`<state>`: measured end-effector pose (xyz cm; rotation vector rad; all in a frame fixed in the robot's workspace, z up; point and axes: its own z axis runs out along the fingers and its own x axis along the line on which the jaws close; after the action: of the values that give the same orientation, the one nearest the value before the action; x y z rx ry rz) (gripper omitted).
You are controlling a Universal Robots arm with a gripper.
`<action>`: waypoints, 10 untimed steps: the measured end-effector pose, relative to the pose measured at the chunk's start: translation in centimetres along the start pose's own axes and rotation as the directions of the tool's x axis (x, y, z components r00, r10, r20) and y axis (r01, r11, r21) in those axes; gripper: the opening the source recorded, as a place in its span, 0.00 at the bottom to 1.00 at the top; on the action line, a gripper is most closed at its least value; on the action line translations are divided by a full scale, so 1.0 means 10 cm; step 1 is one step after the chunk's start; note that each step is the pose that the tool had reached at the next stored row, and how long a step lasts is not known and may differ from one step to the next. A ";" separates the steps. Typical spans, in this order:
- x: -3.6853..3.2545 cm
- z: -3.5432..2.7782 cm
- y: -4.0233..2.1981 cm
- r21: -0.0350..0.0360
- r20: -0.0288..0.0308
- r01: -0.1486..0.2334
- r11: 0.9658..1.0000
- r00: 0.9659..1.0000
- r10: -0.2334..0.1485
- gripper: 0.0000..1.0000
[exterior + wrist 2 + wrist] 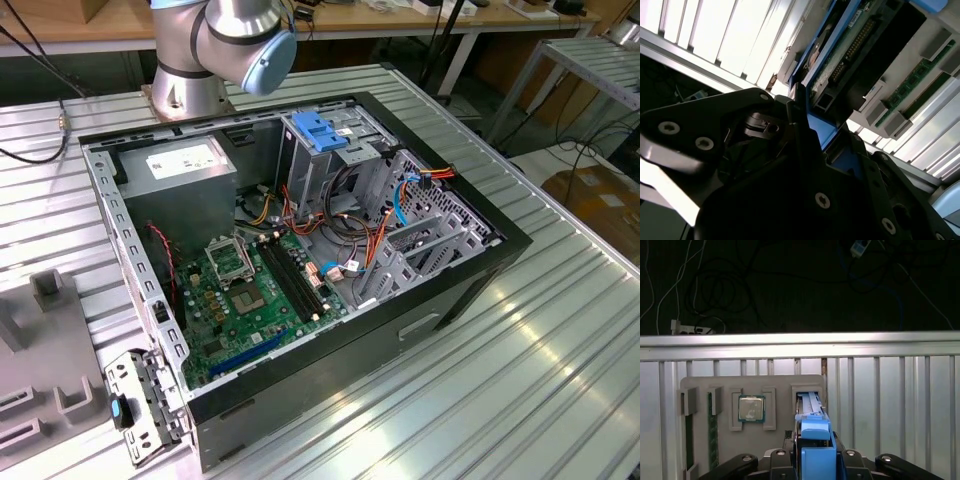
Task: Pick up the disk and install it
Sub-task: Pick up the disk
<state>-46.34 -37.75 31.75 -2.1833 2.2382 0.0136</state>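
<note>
The gripper (816,462) is closed narrowly on the disk (815,437). Its fingers (792,125) press against the blue plastic side rails, and the drive stands on edge at its slot in the grey parts tray (782,385), beside the processor (751,408). The second wrist view shows the drive's bare circuit board (840,60). The disk is likely rigid, dense and heavy for its size, smooth-sided, and sensitive to knocks. The rails look the safest hold, clear of the board. A grip near one end may let it tilt.
</note>
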 end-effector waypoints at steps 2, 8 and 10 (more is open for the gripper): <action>-0.001 -0.045 0.000 0.000 0.000 0.000 1.000 1.000 0.000 0.37; -0.001 -0.087 0.000 0.000 0.000 0.000 1.000 1.000 0.000 0.37; -0.001 -0.087 0.000 0.000 0.000 0.000 1.000 1.000 0.000 0.37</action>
<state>-46.34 -37.75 32.62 -2.1832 2.2382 0.0136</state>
